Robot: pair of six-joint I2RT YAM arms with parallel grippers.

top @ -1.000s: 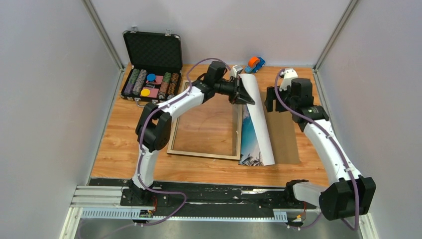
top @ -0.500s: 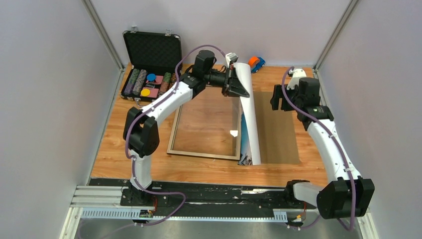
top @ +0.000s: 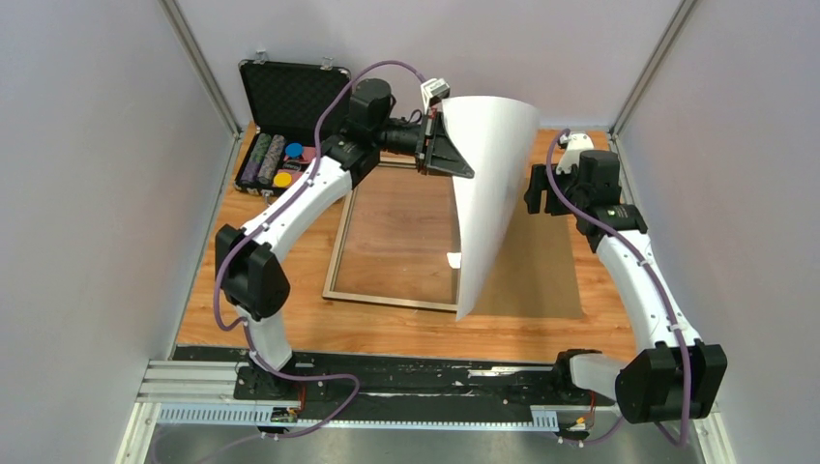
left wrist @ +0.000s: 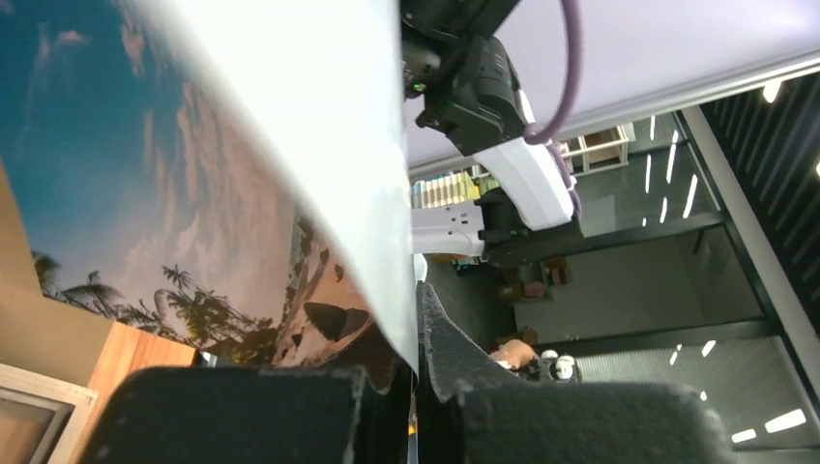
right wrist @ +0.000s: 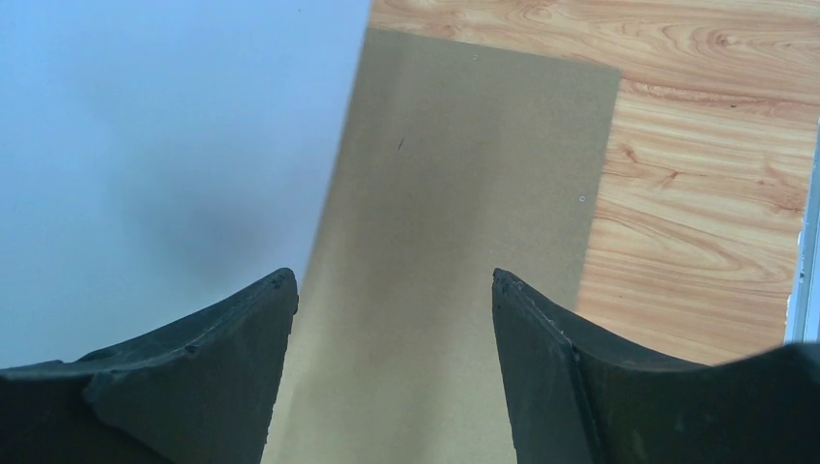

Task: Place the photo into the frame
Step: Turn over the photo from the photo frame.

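Note:
My left gripper (top: pixel 443 147) is shut on the left edge of the photo (top: pixel 488 184) and holds it up on edge. The photo's white back faces the camera and its lower corner rests near the frame's right front corner. In the left wrist view the beach print (left wrist: pixel 174 193) shows, pinched between the fingers (left wrist: pixel 454 358). The frame (top: pixel 340 280) lies flat on the table, pale wood side up, with its glass pane. My right gripper (top: pixel 541 191) is open and empty, hovering above the brown backing board (right wrist: pixel 454 193), right of the photo.
An open black chip case (top: pixel 293 145) with coloured chips stands at the back left. The brown backing board (top: pixel 541 261) lies flat right of the frame. White walls enclose the table on three sides.
My left gripper has risen and pulled back to the left, lifting the photo from a curled roll on the table to a tall upright sheet. The right arm has barely moved.

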